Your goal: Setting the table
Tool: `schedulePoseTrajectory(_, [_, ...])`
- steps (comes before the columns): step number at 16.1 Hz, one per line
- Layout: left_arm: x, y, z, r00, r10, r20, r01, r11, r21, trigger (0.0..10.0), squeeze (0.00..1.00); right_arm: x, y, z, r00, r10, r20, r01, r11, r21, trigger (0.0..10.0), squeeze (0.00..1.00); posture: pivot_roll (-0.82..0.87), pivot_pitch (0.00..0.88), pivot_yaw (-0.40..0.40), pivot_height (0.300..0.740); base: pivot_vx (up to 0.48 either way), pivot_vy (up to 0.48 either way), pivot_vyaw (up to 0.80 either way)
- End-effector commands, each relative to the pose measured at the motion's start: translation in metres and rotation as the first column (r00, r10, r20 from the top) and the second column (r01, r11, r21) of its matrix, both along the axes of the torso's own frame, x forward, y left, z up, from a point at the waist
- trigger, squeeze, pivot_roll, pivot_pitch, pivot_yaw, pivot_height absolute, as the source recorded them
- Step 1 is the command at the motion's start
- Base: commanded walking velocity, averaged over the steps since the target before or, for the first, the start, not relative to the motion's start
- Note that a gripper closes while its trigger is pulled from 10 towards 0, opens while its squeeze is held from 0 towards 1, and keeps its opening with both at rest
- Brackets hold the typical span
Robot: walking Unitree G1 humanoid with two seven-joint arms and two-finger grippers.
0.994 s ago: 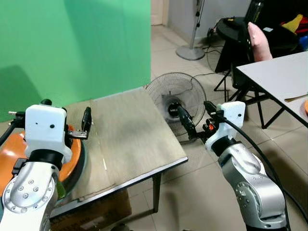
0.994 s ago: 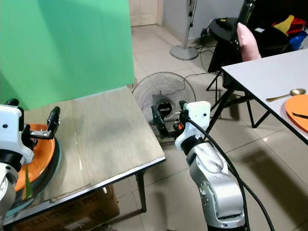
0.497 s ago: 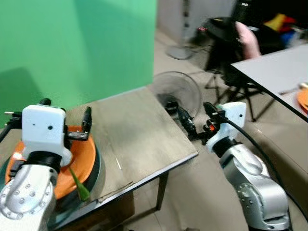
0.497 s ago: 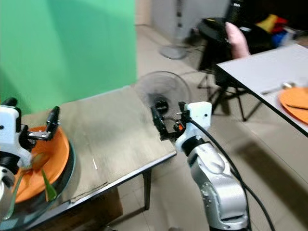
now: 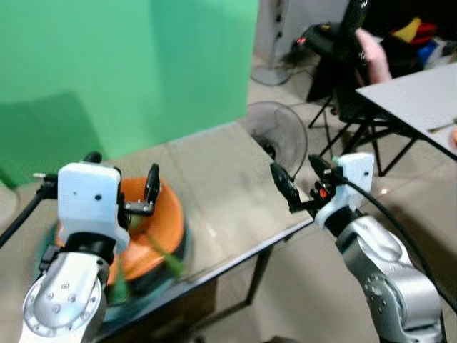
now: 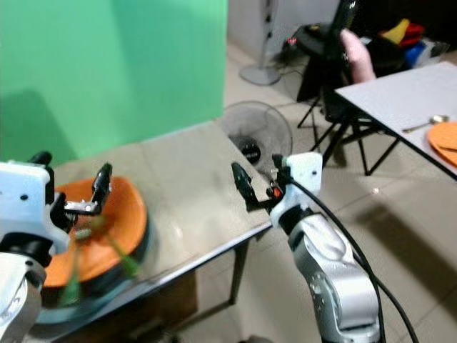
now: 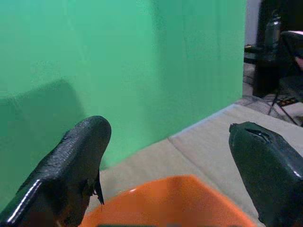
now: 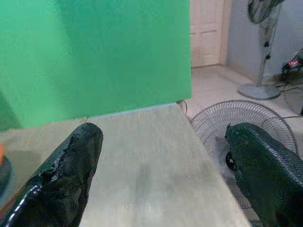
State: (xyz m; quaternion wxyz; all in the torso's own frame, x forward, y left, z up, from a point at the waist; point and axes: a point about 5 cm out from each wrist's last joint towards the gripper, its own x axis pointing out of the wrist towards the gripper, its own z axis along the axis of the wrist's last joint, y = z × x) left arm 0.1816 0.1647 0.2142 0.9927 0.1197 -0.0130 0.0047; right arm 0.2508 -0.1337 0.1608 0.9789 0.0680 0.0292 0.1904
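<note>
An orange plate (image 5: 163, 218) lies on a darker dish at the left end of the wooden table (image 5: 221, 171). Blurred green utensils (image 6: 120, 256) rest across its near side. My left gripper (image 5: 125, 187) hovers open just above the plate's back part; in the left wrist view the orange plate (image 7: 165, 203) shows below the wide-apart fingers (image 7: 75, 161). My right gripper (image 5: 294, 168) is open and empty over the table's right front corner. On the white table (image 6: 400, 93) at the far right lie another orange plate (image 6: 444, 136) and a spoon (image 6: 427, 123).
A green backdrop (image 5: 107, 64) stands behind the wooden table. A floor fan (image 5: 280, 134) sits past the table's right end, and a standing fan (image 8: 260, 47) further back. Black chairs and a pink object (image 5: 373, 56) crowd the space near the white table. Tiled floor lies between the two tables.
The camera has swung, so the whole scene has shifted right and the orange plate is further into view. Both grippers keep their pose and stay open.
</note>
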Motion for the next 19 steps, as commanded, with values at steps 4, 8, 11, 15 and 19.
schedulePoseTrajectory(4, [-0.003, -0.002, -0.001, 1.000, 0.006, -0.008, -0.006, 1.000, 0.021, 10.0, 0.00, 0.000, 0.000, 0.003, 1.000, 0.020, -0.002, -0.020, 1.000, 0.005, 10.0, 0.00, 0.04, 0.061, -0.025, 0.740, 0.000, 0.000, 0.00])
schedulePoseTrajectory(8, [-0.005, 0.008, -0.009, 0.995, 0.036, -0.097, -0.031, 0.998, 0.047, 10.0, 0.00, 0.001, -0.001, 0.004, 0.996, 0.084, -0.011, -0.084, 0.996, -0.017, 10.0, 0.00, 0.04, 0.061, -0.025, 0.740, 0.000, 0.000, 0.00])
schedulePoseTrajectory(11, [-0.010, 0.021, -0.018, 0.978, 0.066, -0.196, -0.053, 0.996, 0.070, 10.0, 0.00, 0.003, -0.001, 0.007, 0.976, 0.214, -0.036, -0.215, 0.976, -0.031, 10.0, 0.00, 0.04, 0.045, -0.032, 0.740, 0.000, 0.000, 0.00])
schedulePoseTrajectory(15, [-0.012, 0.024, -0.025, 0.943, -0.040, -0.330, 0.056, 0.998, 0.039, 10.0, 0.56, 0.005, -0.005, 0.006, 0.921, 0.381, -0.084, -0.387, 0.920, -0.061, 10.0, 0.00, 0.04, 0.000, -0.049, 0.740, 0.000, 0.000, 0.00])
schedulePoseTrajectory(19, [-0.004, 0.026, -0.024, 0.898, -0.072, -0.435, 0.034, 0.995, -0.094, 10.0, 0.96, 0.019, -0.007, 0.020, 0.867, 0.493, -0.076, -0.497, 0.866, -0.051, 10.0, 0.00, 0.04, 0.000, -0.061, 0.740, 0.000, 0.000, 0.00])
